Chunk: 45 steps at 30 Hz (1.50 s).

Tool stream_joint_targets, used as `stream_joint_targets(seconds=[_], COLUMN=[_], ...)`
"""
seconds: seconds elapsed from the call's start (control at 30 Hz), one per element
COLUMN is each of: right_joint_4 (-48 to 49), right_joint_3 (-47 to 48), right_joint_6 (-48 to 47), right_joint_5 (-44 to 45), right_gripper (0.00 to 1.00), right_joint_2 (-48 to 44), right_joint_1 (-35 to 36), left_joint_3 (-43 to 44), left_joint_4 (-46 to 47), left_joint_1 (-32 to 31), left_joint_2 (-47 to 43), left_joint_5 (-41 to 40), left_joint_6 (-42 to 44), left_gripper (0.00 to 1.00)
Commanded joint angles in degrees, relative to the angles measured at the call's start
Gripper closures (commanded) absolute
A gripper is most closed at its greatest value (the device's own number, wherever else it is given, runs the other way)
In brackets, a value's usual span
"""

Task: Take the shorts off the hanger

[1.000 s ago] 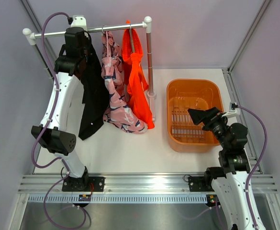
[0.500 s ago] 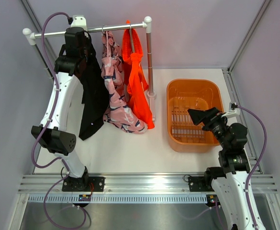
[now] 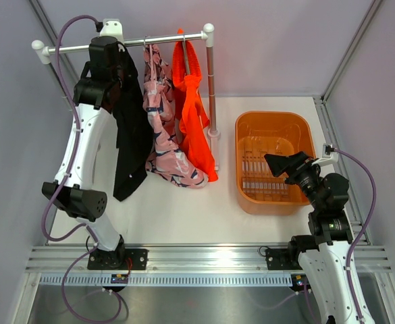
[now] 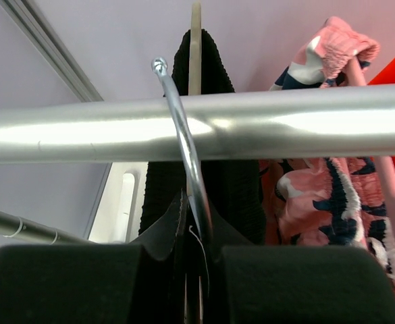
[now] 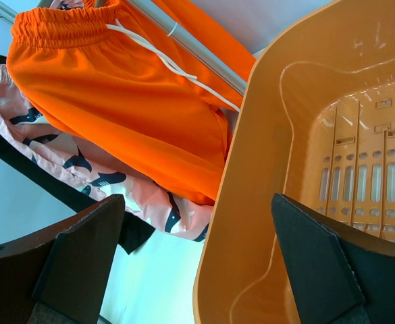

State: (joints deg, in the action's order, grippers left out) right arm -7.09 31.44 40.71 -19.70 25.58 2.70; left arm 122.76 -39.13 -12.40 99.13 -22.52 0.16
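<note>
Three shorts hang on hangers from a silver rail: black shorts on the left, pink printed shorts in the middle, orange shorts on the right. My left gripper is up at the rail. In the left wrist view it is shut on the black shorts' hanger just below the rail, with the metal hanger hook running down between the fingers. My right gripper is open and empty over the orange basket.
The rack's right post stands between the shorts and the basket. In the right wrist view the basket wall lies between the open fingers, with the orange shorts and pink shorts beyond. Grey walls close in the left, back and right.
My left arm has shifted slightly up and left at the rail, still holding the black shorts' hanger. The right arm has not moved.
</note>
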Motion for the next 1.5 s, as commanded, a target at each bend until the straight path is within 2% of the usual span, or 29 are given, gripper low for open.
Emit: stream_joint_targets(seconds=[0.0, 0.4, 1.17, 1.47], right_joint_4=[1.9, 1.9, -0.2, -0.6], right_joint_3=[0.6, 0.9, 4.4, 8.5], right_joint_6=[-1.3, -2.1, -6.8, -8.9], right_joint_5=[-1.2, -2.0, -7.8, -13.5], right_gripper=[0.01, 0.01, 0.0, 0.0], right_joint_2=[0.2, 0.7, 4.6, 10.2], right_joint_1=[-0.2, -0.2, -0.2, -0.2], left_joint_3=[4.2, 3.5, -5.8, -12.0], left_joint_4=[3.1, -0.2, -2.5, -3.0], left_joint_1=[-0.5, -2.3, -6.0, -6.7], left_joint_2=[-4.2, -5.4, -12.0, -17.6], left_joint_5=[0.0, -2.4, -6.4, -7.6], left_joint_6=[0.7, 0.2, -2.4, -3.4], left_gripper=[1.0, 1.0, 1.0, 1.0])
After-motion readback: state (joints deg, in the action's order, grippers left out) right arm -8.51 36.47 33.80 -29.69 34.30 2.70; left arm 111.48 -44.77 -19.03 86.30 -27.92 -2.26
